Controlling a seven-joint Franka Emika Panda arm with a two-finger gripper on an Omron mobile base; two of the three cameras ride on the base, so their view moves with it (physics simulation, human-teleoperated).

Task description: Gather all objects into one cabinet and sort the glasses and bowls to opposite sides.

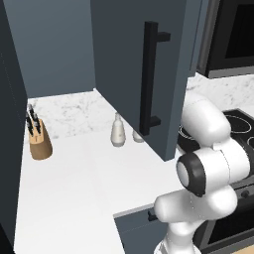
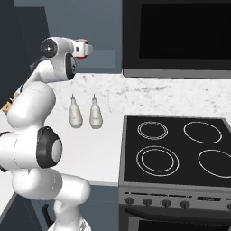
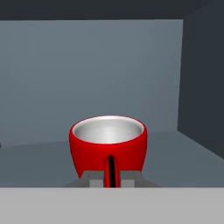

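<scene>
A glossy red mug (image 3: 107, 146) with a white inside stands upright on the plain shelf (image 3: 183, 162) of the slate-blue wall cabinet, its handle turned toward the hand. My gripper (image 3: 111, 178) is shut on that handle, one finger tip on each side. The cabinet's right inner wall is close on the right of the mug. In the left base view the open cabinet door (image 1: 124, 69) with its long black bar handle (image 1: 149, 79) hangs over the counter. In the right base view the arm reaches up, with the red mug (image 2: 84, 48) at its end. The wooden bowl, the other red mug and the beige mug are out of view.
On the white marble counter (image 1: 69, 183) stand a wooden knife block (image 1: 39, 141) and two pale bottles (image 2: 76, 113) (image 2: 95, 113). A black stove top (image 2: 176, 149) lies to the right, with a dark oven unit (image 2: 180, 36) above it. Shelf room lies left of the mug.
</scene>
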